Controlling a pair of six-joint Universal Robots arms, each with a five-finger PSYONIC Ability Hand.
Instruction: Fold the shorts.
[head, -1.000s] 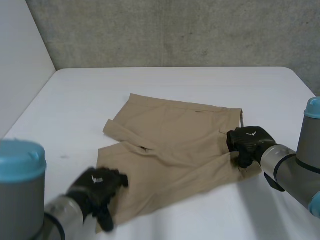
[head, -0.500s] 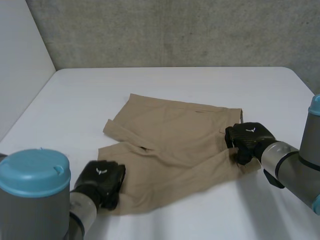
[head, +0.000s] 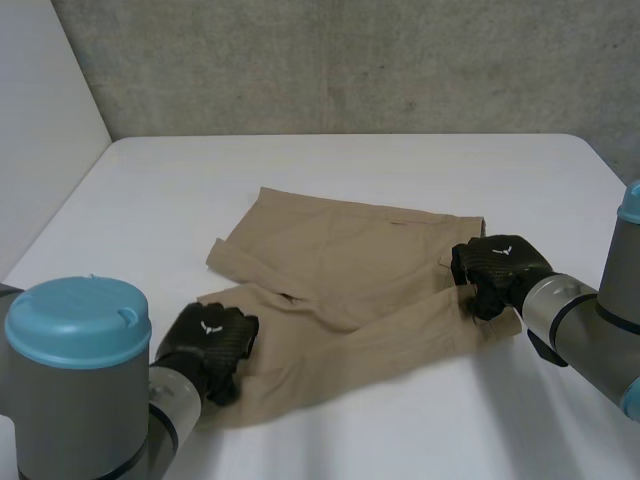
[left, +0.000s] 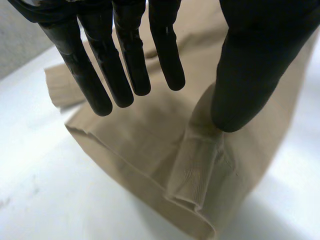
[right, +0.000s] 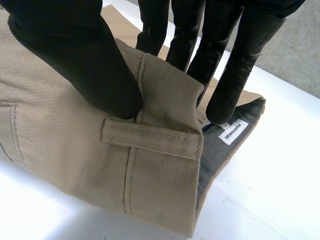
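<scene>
My right robot hand (head: 497, 272) is closed on the waistband (right: 165, 100): its thumb (right: 85, 65) presses on top and the fingers (right: 235, 65) sit behind the turned-up edge, so the grey lining and a small label (right: 231, 134) show. My left robot hand (head: 208, 345) is spread wide, fingers straight and clear of the cloth, with only its thumb (left: 250, 75) touching the raised hem (left: 195, 170) of the near leg (contact, I'd say, not a grasp).

The shorts (head: 340, 270) lie flat mid-table, long axis running across from one hand to the other, waist at my right and leg ends at my left. The near leg stretches between both hands, and the far leg lies beyond it, away from me. Judging by that, the fold goes away from me, near leg over far leg, and it needs the left hand to pinch first.

A second ago the left hand was over the near corner, at the cloth's edge. It has since come up onto the hem. The right hand has barely shifted.
</scene>
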